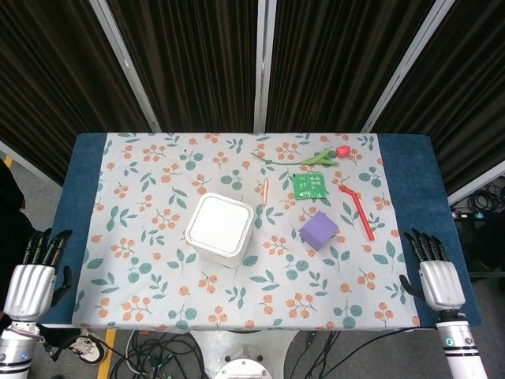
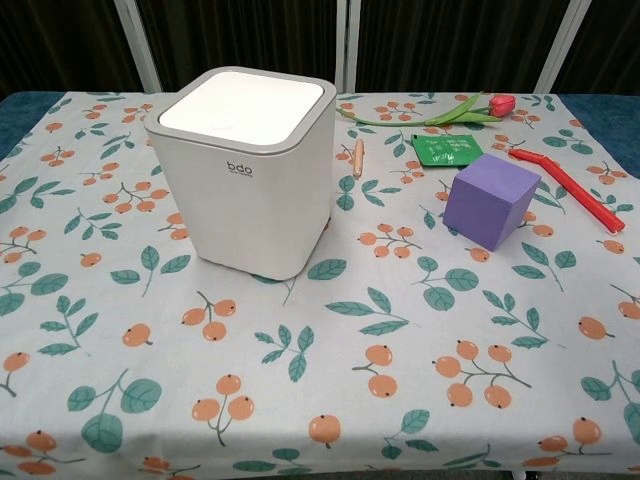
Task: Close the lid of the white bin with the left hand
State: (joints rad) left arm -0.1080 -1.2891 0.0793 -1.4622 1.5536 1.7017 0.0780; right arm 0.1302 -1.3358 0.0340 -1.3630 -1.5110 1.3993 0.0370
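The white bin [image 1: 220, 229] [image 2: 243, 170] stands upright left of the table's middle, its flat lid lying level inside the grey rim. My left hand [image 1: 33, 278] hangs off the table's left edge, far from the bin, fingers straight and apart, holding nothing. My right hand [image 1: 436, 273] sits over the table's blue right end, fingers likewise extended and empty. Neither hand shows in the chest view.
A purple cube [image 1: 319, 230] lies right of the bin. Behind it are a green packet [image 1: 309, 185], a red straw [image 1: 357, 210], a red tulip [image 1: 319, 157] and a small orange stick [image 1: 265, 192]. The floral cloth [image 1: 150, 189] covers the table.
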